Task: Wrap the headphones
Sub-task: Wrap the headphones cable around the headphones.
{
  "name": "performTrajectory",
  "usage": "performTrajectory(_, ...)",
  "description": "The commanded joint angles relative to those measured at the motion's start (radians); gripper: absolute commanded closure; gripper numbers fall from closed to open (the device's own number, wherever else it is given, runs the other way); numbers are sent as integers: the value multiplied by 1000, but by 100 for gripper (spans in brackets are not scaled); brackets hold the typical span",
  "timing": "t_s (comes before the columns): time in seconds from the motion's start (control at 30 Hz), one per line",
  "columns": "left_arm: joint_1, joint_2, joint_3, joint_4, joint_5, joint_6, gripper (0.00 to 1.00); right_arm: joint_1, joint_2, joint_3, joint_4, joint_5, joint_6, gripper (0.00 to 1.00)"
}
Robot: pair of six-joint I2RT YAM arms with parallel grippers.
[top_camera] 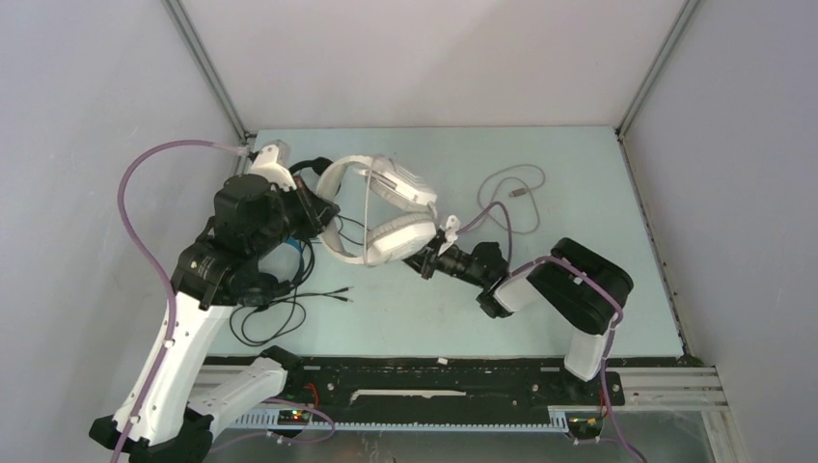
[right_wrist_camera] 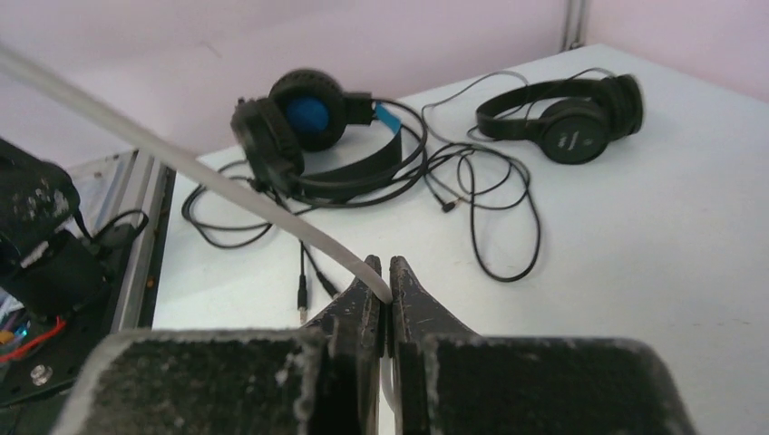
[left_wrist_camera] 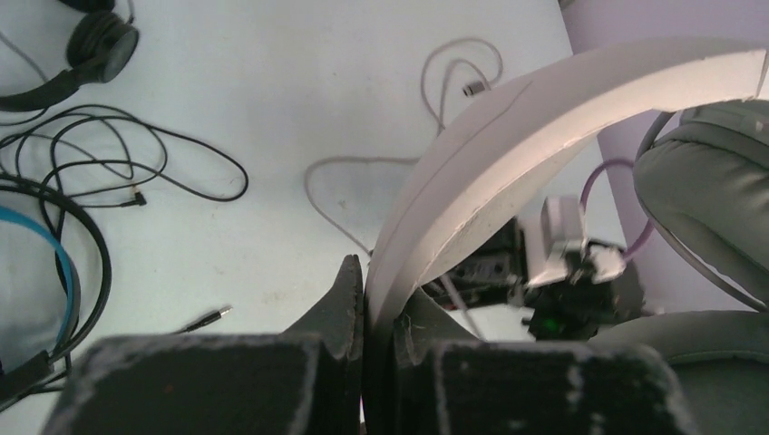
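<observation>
The white headphones (top_camera: 386,207) are held up off the table at the back middle. My left gripper (top_camera: 323,210) is shut on their headband (left_wrist_camera: 508,154), with a grey ear cushion (left_wrist_camera: 716,199) to the right. My right gripper (top_camera: 424,261) is shut on their pale cable (right_wrist_camera: 227,186), which runs taut up and left from the fingertips (right_wrist_camera: 374,276). The rest of the cable (top_camera: 511,198) lies looped on the table. The bulkier black headphones with blue lining (right_wrist_camera: 308,127) and the slim black headphones (right_wrist_camera: 567,113) lie on the table, mostly hidden under my left arm in the top view.
Black cables (right_wrist_camera: 481,199) from the two black headsets lie tangled on the table (top_camera: 540,318) at the left, with loose plugs (top_camera: 342,297). Grey walls enclose the table on three sides. A black rail (top_camera: 434,381) runs along the near edge.
</observation>
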Motion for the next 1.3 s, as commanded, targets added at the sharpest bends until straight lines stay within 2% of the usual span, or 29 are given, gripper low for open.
performTrajectory(0.0, 4, -20, 20, 75, 273, 108, 100, -83, -81, -42, 13, -9, 80, 100)
performTrajectory(0.1, 4, -5, 20, 51, 338, 151, 100, -114, -125, -65, 13, 0, 57, 100)
performTrajectory(0.33, 4, 6, 1, 36, 423, 222, 100, -140, -158, -63, 35, 43, -25, 90)
performTrajectory(0.43, 4, 8, 0, 4, 453, 279, 100, -165, -156, -51, 47, 46, -22, 90)
performTrajectory(0.57, 4, 2, -18, -3, 476, 326, 100, -208, -174, -44, 53, 11, -4, 93)
performTrajectory(0.67, 4, 3, -40, 4, 477, 359, 100, -239, -199, -44, 46, -54, 21, 100)
performTrajectory(0.8, 4, 6, -71, 0, 408, 505, 100, -289, -266, -43, -35, -172, 148, 100)
performTrajectory(0.9, 4, 19, -82, 1, 387, 644, 100, -304, -327, -14, -190, -264, 203, 100)
performTrajectory(0.97, 3, 30, -90, 10, 386, 726, 100, -304, -374, 35, -379, -316, 207, 100)
performTrajectory(1.1, -18, 37, -133, 22, 374, 928, 100, -325, -455, 156, -786, -325, 228, 100)
performTrajectory(1.27, -79, 12, -237, 140, 212, 1120, 100, -340, -527, 321, -1203, -384, 215, 100)
